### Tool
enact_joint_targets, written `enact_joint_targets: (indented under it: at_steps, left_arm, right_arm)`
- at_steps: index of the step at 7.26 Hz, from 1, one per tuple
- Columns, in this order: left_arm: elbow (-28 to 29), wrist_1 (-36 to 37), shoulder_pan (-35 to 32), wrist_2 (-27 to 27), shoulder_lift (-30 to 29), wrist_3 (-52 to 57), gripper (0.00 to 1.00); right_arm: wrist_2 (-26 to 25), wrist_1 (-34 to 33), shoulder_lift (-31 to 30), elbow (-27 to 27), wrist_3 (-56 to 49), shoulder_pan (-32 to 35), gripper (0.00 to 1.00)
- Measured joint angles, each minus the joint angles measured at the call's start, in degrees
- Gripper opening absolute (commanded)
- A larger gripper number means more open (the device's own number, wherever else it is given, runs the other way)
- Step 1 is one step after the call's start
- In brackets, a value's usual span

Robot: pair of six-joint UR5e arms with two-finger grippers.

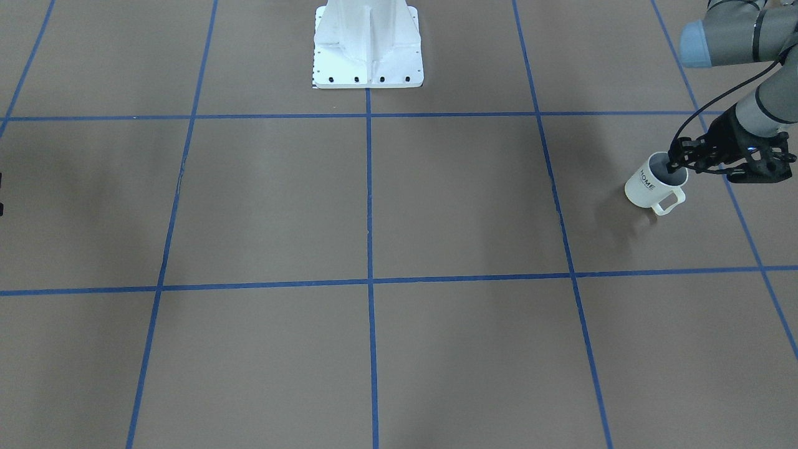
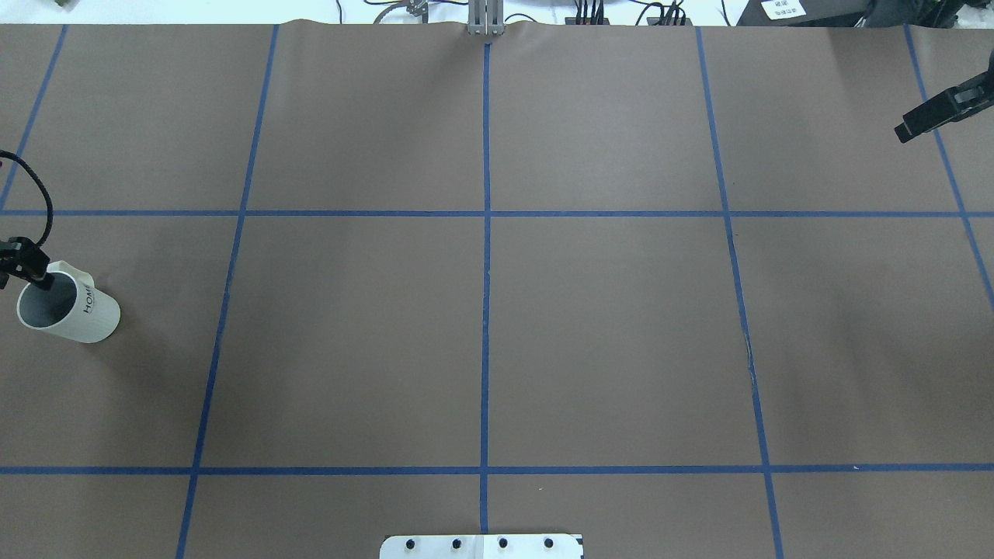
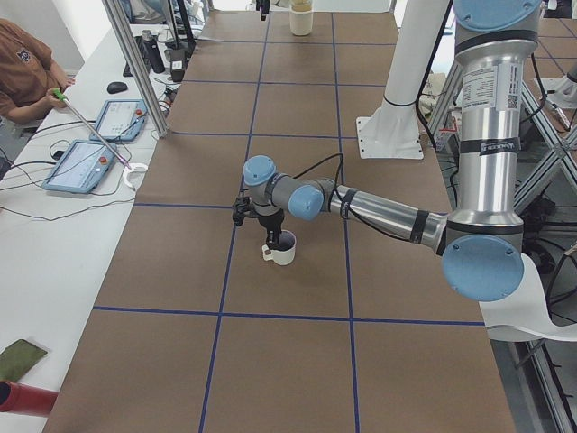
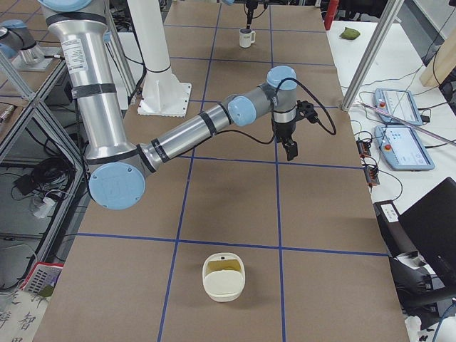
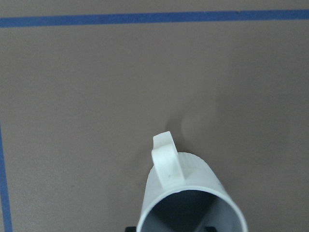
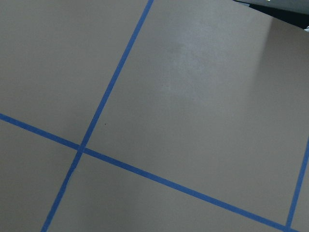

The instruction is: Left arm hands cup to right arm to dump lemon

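Exterior front-facing view showed the left claw (image 1: 676,165) opening at the rim of the cup (image 1: 645,186), handle (image 1: 668,202) free beside the claw; cup judged rigid, slick, breakable, best received by its body.

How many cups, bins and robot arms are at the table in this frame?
Cups: 1, the cup
Bins: 1, the cream bin
Arms: 2, the left arm and the right arm
Total: 4
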Motion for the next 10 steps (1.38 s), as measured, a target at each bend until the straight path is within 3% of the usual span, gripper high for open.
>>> enact_joint_targets:
  at_steps: [2, 5, 8, 10]
  left_arm:
    - [-0.33, 0.44, -6.89, -1.65, 0.14, 7.01, 1.00]
    - [3.53, 0.38, -16.05, -4.24, 1.56, 14.55, 1.00]
    - [5.49, 0.54, -22.58, -6.80, 3.44, 19.03, 1.00]
    - [4.84, 0.45, -23.35, -6.86, 5.37, 17.41, 1.00]
  right_arm:
    - [0.05, -5.28, -0.10, 0.54, -3.44, 2.43, 1.00]
    - [0.24, -15.15, -1.74, 0.95, -12.59, 7.70, 1.00]
    - [6.86, -16.71, -9.25, 0.10, -14.68, 12.84, 1.00]
    - [7.99, -16.28, -11.94, -2.28, -14.68, 13.46, 1.00]
